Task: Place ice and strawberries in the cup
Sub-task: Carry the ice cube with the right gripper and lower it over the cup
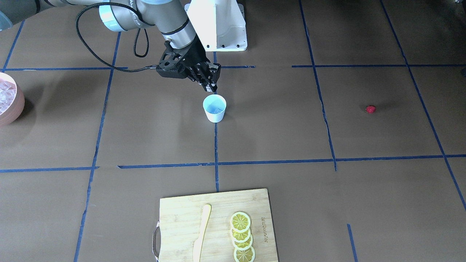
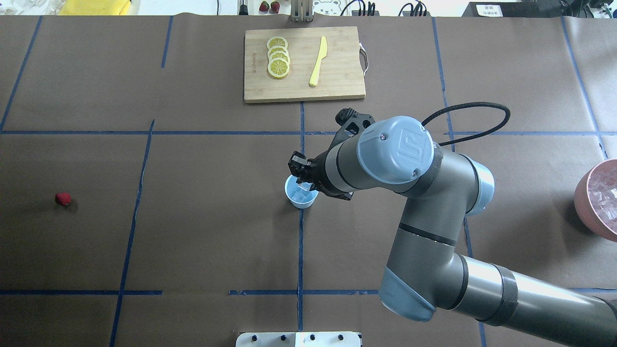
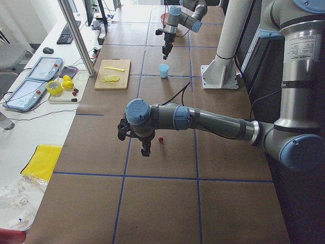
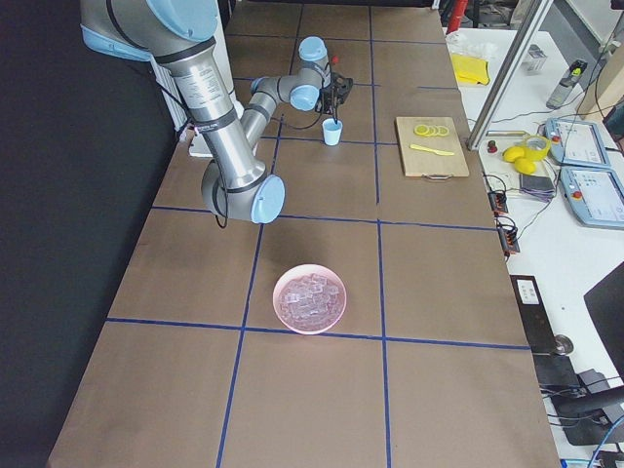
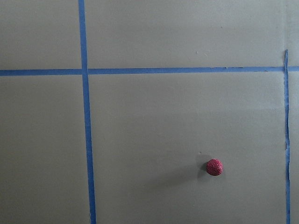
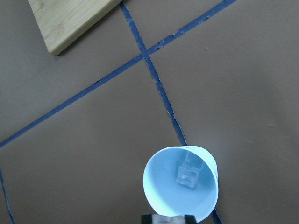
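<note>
The light-blue cup [image 1: 214, 108] stands near the table's middle with one ice cube [image 6: 187, 178] lying on its bottom. My right gripper [image 1: 211, 88] hangs just above the cup's rim. Its fingertips sit close together at the lower edge of the right wrist view, shut on a pale ice cube [image 6: 169, 219]. The strawberry [image 2: 63, 198], a tiny red berry, lies alone far off on my left side. My left gripper [image 3: 144, 150] hovers over the table beside the berry [image 3: 161, 139]. I cannot tell whether it is open or shut, and its fingers are outside the left wrist view.
A pink bowl [image 4: 280, 289] heaped with ice cubes sits far out on my right side. A bamboo cutting board [image 2: 337, 86] with lemon slices [image 2: 278, 62] and a yellow knife [image 2: 318, 61] lies at the table's far edge. Blue tape lines cross the brown surface.
</note>
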Available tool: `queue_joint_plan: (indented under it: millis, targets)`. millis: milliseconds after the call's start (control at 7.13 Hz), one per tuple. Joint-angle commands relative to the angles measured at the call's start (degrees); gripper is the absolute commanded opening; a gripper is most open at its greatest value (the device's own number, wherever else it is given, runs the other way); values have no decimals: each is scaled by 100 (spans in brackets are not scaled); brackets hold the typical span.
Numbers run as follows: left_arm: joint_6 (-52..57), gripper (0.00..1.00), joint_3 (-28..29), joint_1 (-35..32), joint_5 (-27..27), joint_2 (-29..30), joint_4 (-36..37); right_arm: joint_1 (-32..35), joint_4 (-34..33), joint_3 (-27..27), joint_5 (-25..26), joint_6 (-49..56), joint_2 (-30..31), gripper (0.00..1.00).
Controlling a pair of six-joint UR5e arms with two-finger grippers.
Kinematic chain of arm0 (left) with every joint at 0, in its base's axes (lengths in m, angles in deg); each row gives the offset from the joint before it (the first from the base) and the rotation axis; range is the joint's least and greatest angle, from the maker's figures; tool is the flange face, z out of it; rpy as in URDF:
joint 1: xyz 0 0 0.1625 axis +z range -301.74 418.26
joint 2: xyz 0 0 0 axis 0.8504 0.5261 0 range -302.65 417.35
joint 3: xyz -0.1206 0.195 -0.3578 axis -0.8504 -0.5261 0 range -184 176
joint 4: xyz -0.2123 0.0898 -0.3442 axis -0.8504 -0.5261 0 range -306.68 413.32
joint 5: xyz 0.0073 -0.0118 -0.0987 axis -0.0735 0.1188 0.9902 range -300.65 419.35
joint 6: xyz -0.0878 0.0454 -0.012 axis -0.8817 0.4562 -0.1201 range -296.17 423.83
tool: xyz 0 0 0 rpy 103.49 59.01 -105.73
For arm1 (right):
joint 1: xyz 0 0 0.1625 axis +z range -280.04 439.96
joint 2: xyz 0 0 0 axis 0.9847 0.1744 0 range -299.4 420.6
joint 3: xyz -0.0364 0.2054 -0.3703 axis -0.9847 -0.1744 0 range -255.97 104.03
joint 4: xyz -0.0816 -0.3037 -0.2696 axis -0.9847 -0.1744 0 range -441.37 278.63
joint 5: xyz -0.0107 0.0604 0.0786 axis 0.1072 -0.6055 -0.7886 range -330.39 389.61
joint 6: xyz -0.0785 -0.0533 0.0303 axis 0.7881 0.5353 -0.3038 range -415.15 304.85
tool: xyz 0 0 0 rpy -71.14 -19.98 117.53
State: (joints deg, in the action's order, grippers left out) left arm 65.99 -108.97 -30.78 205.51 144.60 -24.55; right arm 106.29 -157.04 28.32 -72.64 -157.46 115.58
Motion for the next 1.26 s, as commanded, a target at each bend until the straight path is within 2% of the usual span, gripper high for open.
queue_joint_plan:
  millis: [0,561,841,981,1121]
  targets:
    - [-5,100,-6,0,0,2,0,-67,8,-242,56,44,-4,3]
    - [-5,100,-33,-9,9,-6,0,-67,8,-628,539,114,-223,4]
    - [-5,100,-24,-9,9,-6,0,-137,8,-629,548,114,-215,22]
    - [-5,100,-24,-9,9,-6,0,-146,8,-638,548,106,-207,51]
    - [-5,100,-24,-9,9,-6,9,-146,8,-638,566,114,-206,69]
